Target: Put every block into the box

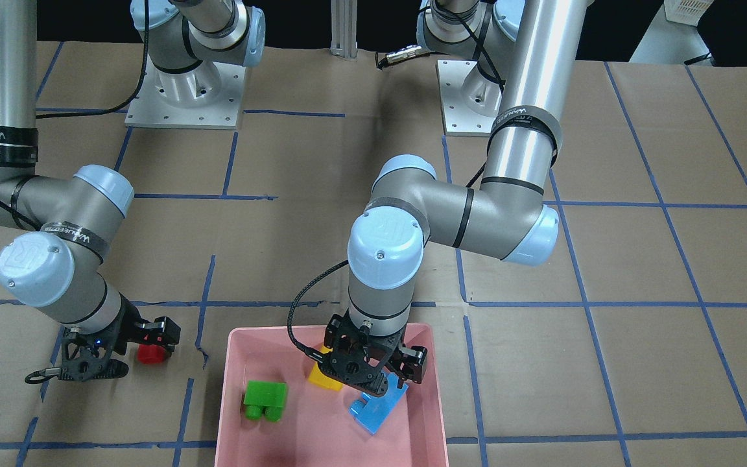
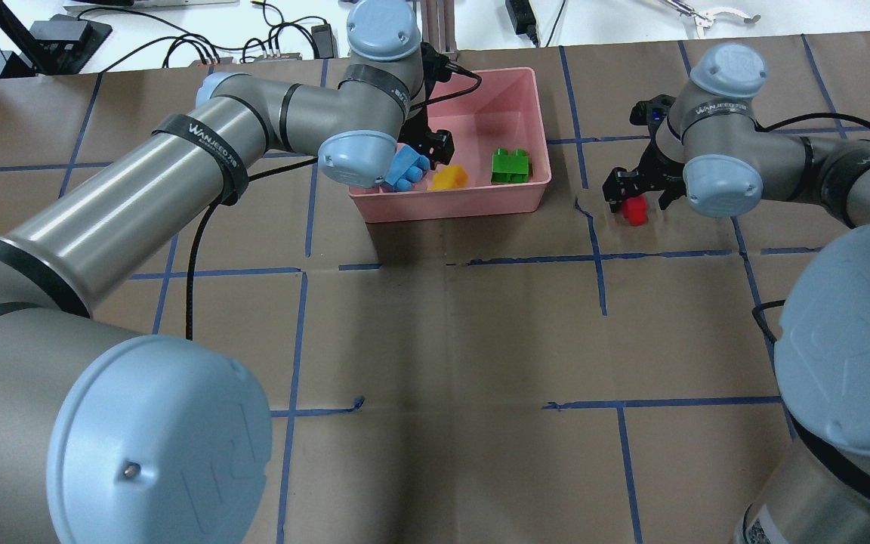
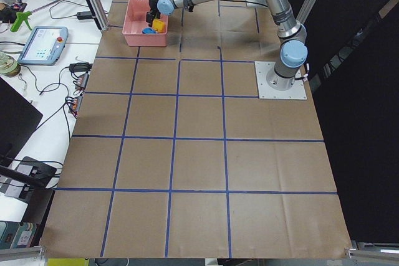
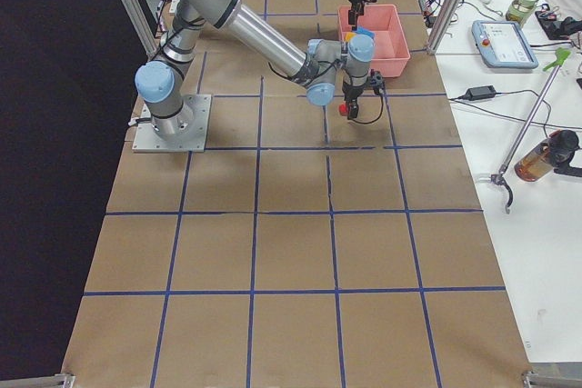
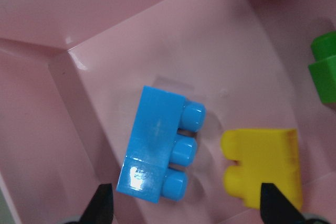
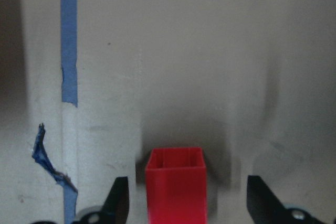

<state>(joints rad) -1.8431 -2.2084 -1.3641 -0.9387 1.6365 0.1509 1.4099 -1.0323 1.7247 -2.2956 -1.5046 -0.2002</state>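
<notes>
We've got the right gripper spread astride the red block, left gripper spread too; that block looks light, stiff, slick, so pinch its flat sides.

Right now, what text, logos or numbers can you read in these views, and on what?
"WANJEED": black strap on the left arm; also on the right arm's strap.
"UR" logo: embossed on the left arm's blue joint cap.
Sticker on the right arm, at the overhead view's bottom edge: too small to read.
Pendant screen beside the table: too small to read.
</notes>
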